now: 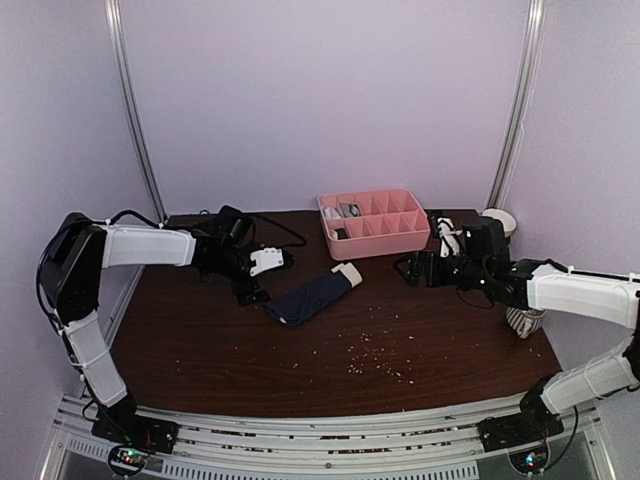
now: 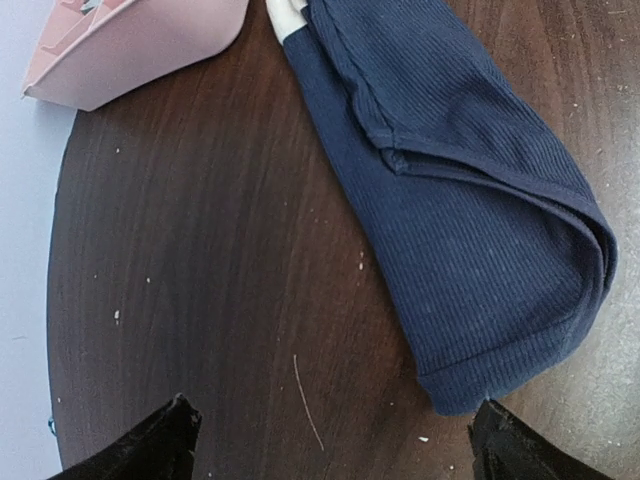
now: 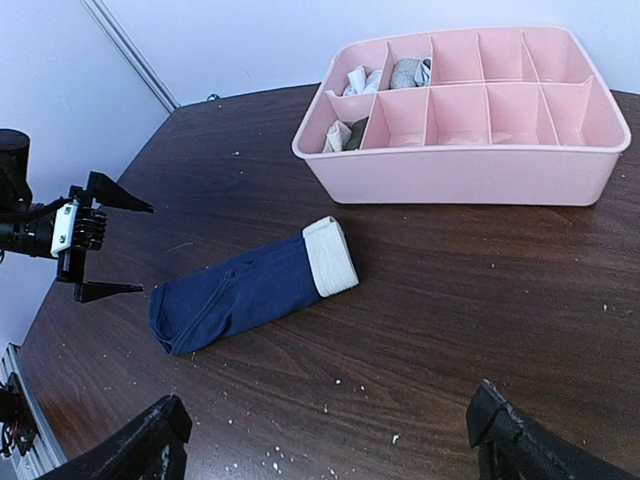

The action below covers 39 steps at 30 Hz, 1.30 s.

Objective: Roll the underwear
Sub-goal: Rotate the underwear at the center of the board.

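As left pincer (image 3: 148,249) gapes, underwear (image 3: 240,290) beside — untouched

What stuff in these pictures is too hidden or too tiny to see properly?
- Left wrist view: the underwear's white band runs off the top edge, and the corner cuts off most of the tray.
- Top view: the bits in the tray are too small to name. The right arm half hides a striped object.
- Right wrist view: the tray's dividers partly hide those bits, so I can't tell what they are.
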Each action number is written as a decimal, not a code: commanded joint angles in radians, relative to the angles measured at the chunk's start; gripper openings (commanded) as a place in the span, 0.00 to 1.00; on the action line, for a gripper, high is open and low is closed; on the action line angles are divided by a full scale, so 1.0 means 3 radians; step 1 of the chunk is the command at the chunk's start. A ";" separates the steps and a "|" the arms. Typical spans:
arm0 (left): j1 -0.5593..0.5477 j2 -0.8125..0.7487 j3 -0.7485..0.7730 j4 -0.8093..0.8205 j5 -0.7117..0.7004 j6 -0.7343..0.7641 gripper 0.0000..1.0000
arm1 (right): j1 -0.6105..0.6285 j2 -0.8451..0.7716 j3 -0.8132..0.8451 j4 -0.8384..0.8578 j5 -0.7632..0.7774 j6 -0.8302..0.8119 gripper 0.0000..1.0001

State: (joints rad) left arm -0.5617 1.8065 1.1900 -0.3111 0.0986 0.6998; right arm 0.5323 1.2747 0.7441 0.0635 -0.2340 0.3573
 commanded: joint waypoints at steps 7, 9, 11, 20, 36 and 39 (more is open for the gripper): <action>-0.0034 0.0372 0.0145 0.0543 -0.0242 0.0134 0.98 | 0.0030 -0.0516 -0.0474 0.0072 0.0232 -0.0107 1.00; -0.0058 0.0386 0.0089 0.0480 -0.0202 0.0200 0.98 | 0.0029 -0.0511 -0.0480 0.0103 0.0180 -0.0102 1.00; -0.0109 0.0326 -0.0032 0.0435 -0.0153 0.0302 0.98 | 0.0035 -0.0507 -0.0493 0.0145 0.0153 -0.0099 1.00; -0.0702 0.0181 -0.0615 0.0407 -0.0213 0.0381 0.98 | 0.0103 -0.0498 -0.0526 0.0224 0.0187 -0.0225 1.00; -0.1101 -0.0236 -0.0071 0.0077 0.0776 -0.0116 0.98 | 0.0307 -0.0072 -0.0515 0.0480 0.0078 -0.0500 1.00; -0.0929 -0.0289 0.0232 -0.0071 0.1004 -0.0133 0.98 | 0.0500 -0.0003 -0.0442 0.0452 0.0122 -0.0617 1.00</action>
State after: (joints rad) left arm -0.9009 1.7912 1.1320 -0.3035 0.2703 0.6846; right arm 0.6182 1.2522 0.5678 0.1925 -0.2222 0.2367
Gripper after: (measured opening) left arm 0.980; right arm 1.000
